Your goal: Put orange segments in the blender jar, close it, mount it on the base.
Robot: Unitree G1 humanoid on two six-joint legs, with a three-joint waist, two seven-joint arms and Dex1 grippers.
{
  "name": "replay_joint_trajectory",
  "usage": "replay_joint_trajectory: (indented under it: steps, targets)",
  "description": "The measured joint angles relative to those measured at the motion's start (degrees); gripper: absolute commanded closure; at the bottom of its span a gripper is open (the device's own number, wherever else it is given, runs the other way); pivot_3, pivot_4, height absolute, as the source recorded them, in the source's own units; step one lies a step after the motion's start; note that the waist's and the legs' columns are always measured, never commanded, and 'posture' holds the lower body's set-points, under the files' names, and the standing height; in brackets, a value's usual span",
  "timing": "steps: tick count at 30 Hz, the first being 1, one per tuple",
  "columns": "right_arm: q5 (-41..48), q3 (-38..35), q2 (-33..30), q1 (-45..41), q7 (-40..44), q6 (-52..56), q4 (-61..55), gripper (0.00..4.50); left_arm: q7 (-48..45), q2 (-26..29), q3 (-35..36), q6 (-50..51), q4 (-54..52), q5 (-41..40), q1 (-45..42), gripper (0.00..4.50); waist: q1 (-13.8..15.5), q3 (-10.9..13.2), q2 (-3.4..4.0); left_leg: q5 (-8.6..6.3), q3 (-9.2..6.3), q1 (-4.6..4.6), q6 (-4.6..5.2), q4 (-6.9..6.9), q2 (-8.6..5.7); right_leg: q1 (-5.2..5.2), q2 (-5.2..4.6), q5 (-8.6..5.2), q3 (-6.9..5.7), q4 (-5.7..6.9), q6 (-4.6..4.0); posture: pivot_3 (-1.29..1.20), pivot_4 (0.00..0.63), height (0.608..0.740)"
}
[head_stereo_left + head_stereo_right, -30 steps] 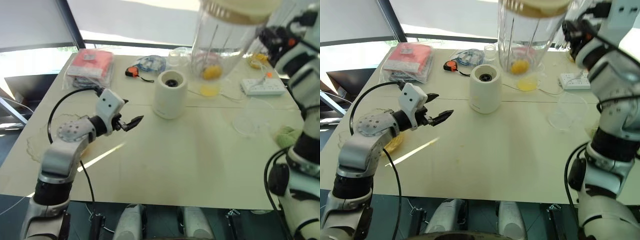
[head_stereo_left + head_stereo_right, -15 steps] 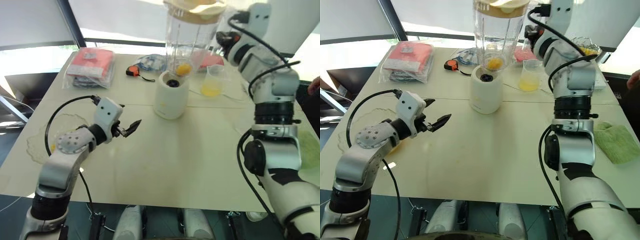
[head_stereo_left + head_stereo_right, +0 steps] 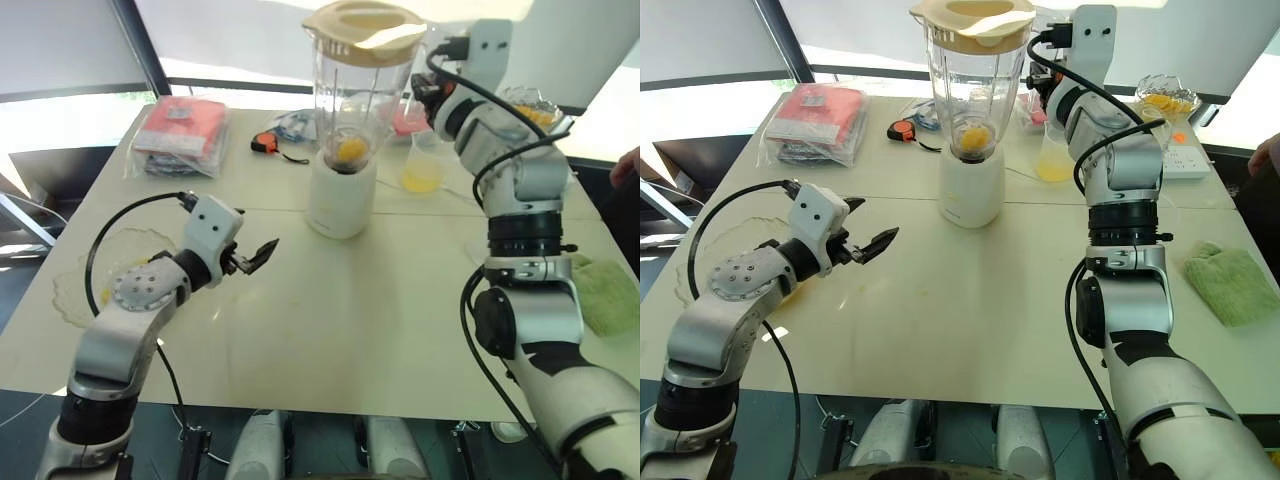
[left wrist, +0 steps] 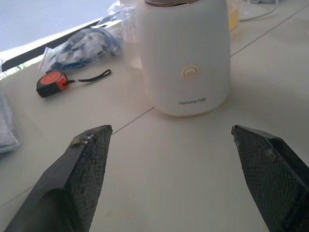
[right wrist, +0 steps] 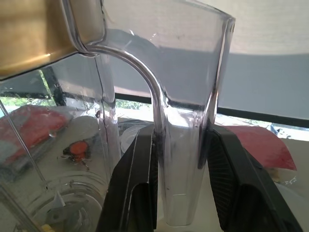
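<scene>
Blender jar (image 3: 973, 90), lidded with an orange segment (image 3: 974, 137) inside, is held by its handle in the right hand (image 5: 179, 186) on the white base (image 3: 971, 190) at the bench's twelve o'clock, having been carried there from higher up, while the left hand (image 3: 872, 243) hangs wide open; release seems all that remains.

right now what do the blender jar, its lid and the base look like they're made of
Blender jar: clear, glossy, probably hard plastic; the table's things show through its wall and handle, which the right tool is shut on.
Lid: opaque cream, smooth, likely plastic.
Base: white, smooth, faintly shiny shell with a round button and printed logo, probably moulded plastic.
</scene>
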Motion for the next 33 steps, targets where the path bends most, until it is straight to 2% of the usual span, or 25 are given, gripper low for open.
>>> replay_joint_trajectory:
  steps: [13,25,33]
  targets:
    - [-2.3,1.9,1.8,4.0,-1.2,3.8,-6.1,3.62,0.9,-0.3,-0.8,0.0,0.9,0.1,-0.8,0.38,0.0,0.0,0.0,0.02,-0.01,0.02,-0.04,0.0,-0.02,0.0,0.0,0.0,0.0,0.05,0.0,0.0,0.15,0.74]
    - [-6.4,1.3,8.0,5.6,-13.8,15.1,-16.3,3.62,1.5,-1.4,-1.2,-0.3,3.1,0.5,-1.5,0.38,0.0,0.0,-0.02,0.08,-0.05,0.09,-0.14,0.01,-0.02,0.0,0.0,0.0,0.0,0.24,-0.01,0.0,0.15,0.74]
    - [-7.6,1.6,10.0,8.4,-15.1,16.6,-21.2,3.62,1.4,-1.5,-1.3,-0.9,3.9,1.4,-2.6,0.38,0.0,-0.1,-0.14,0.08,-0.07,0.27,-0.14,0.06,-0.04,0.18,0.0,0.0,-0.01,0.3,-0.01,0.0,0.15,0.74]
